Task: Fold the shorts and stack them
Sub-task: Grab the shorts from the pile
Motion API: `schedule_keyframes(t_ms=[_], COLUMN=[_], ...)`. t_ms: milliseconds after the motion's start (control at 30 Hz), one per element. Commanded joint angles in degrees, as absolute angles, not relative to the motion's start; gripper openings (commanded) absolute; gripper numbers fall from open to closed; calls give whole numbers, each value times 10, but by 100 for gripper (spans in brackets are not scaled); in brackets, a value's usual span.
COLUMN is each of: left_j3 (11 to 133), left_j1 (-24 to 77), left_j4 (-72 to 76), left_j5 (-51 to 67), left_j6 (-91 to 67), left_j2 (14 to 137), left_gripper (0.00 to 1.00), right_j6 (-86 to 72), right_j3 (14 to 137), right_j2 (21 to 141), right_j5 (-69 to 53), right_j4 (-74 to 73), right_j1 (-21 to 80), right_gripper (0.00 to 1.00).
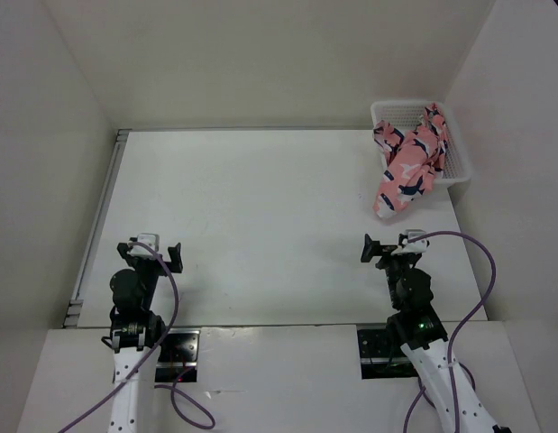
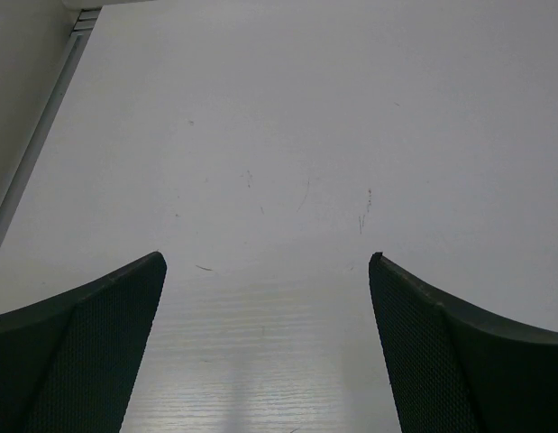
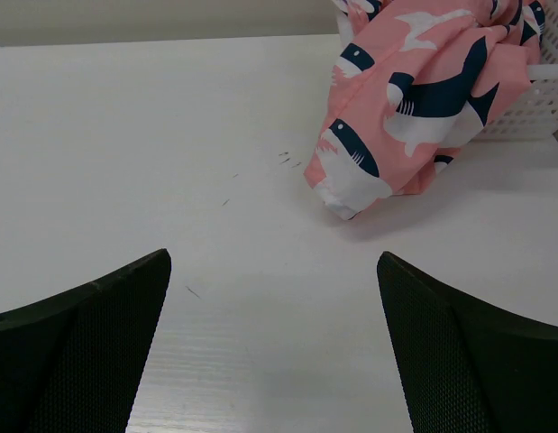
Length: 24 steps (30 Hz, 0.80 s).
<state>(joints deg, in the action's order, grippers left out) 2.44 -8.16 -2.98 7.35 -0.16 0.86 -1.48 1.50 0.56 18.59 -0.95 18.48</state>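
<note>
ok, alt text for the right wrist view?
Salmon-pink shorts with navy-and-white whale prints spill from a white basket at upper right onto the white table. The right gripper hangs open and empty, its dark fingers framing the bottom corners.

The whole desk (image 1: 260,207) is seen from a fixed camera set high above and behind the arm bases (image 1: 132,336), tilted forward and down. The left wrist view is taken low over the near left of the desk, framed by the left tool (image 2: 268,262) and faced toward the far edge. The right wrist view is framed likewise by the right tool (image 3: 274,257), close to the surface; the shorts (image 3: 414,99) and white basket (image 3: 540,99) at the far right are shared with the overhead view.
</note>
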Motion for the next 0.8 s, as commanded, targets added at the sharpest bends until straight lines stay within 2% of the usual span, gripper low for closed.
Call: schedule_keyframes(t_ms=[0, 67, 167, 233, 267, 300, 333, 367, 400, 433, 500, 533, 567, 633, 733, 767], left_j3=[5, 19, 50, 57, 57, 57, 41, 28, 18, 18, 36, 48, 56, 88, 176, 202], left_j1=[-82, -82, -82, -82, -82, -82, -82, -82, -82, -82, -77, -76, -76, -70, -64, -59], left_j4=[-11, -26, -133, -192, -219, -214, -156, -87, -26, 32, 82, 108, 129, 113, 74, 60], left_j5=[87, 179, 427, 519, 563, 563, 540, 525, 481, 464, 435, 428, 421, 406, 381, 373], left_j6=[0, 0, 0, 0, 0, 0, 0, 0, 0, 0, 0, 0, 0, 0, 0, 0], left_j2=[-6, -6, -6, -6, -6, -6, -6, -6, -1, -1, 14, 14, 22, 44, 135, 202], left_gripper=[100, 100, 100, 100, 100, 100, 100, 100, 100, 100, 100, 100, 100, 100, 100, 100], right_j6=[-20, -20, -15, 53, 194, 232, 383, 579, 781, 1003, 953, 839, 808, 788, 643, 542], right_j3=[2, 2, 2, 2, 10, 11, 24, 38, 26, 3, 10, 4, 20, 62, 163, 241], right_j2=[-4, -4, -4, -4, -4, -4, -4, -4, -4, -4, -4, -4, 2, 19, 124, 228], right_j5=[185, 185, 185, 144, 22, -12, -65, -207, -217, -197, -197, -197, -197, -174, -87, -57], right_j4=[-2, -2, -2, 22, 65, 91, 69, 17, -35, -25, 36, 174, 199, 168, 124, 91], right_j1=[182, 182, 182, 182, 182, 182, 182, 182, 182, 182, 182, 182, 182, 182, 182, 182], right_gripper=[100, 100, 100, 100, 100, 99, 100, 99, 99, 99, 99, 99, 99, 99, 99, 99])
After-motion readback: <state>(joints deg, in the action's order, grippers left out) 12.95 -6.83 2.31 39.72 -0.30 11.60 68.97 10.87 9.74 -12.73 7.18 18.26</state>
